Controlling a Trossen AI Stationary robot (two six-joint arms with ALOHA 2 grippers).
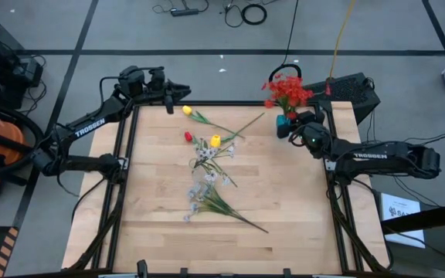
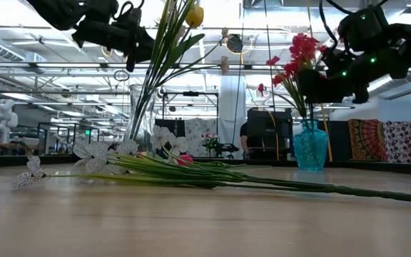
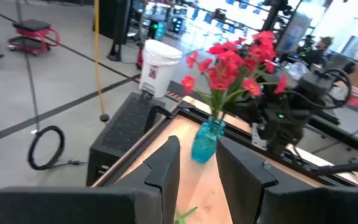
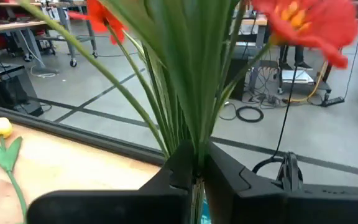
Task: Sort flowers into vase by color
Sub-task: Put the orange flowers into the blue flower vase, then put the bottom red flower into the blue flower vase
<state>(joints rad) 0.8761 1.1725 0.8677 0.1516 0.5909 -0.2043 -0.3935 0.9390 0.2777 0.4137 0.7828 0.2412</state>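
The step in hand is judged to be the seating of the red flowers (image 1: pixel 287 90) in the vase (image 1: pixel 283 126), which stands near the worktop's (image 1: pixel 161 239) two-o'clock corner. The right pincer (image 4: pixel 199 167) is seen just above the vase mouth, its fingers pinched on the bundled green stalks, the blossoms fanned out above. The bunch stands nearly upright, its long axis vertical, heads up and stalk ends down inside the vase. The grip is judged to be about to be let go; the next move would call for a clean parting of the fingers and a straight pull back to the right, so that neither stalks nor vase are dragged along. The left pincer (image 3: pixel 197 163) is held at the worktop's eleven-o'clock corner, pointed across toward the vase, its fingers part-way apart with nothing between them. At the worktop's centre the remaining flowers lie flat: a yellow tulip (image 1: pixel 187 111) toward eleven o'clock, its stalk running off toward four; a red bud (image 1: pixel 188 137) and a second yellow bud (image 1: pixel 215 140) just beside each other; and white sprays (image 1: pixel 199 185) toward six o'clock, their long stalks trailing toward five.
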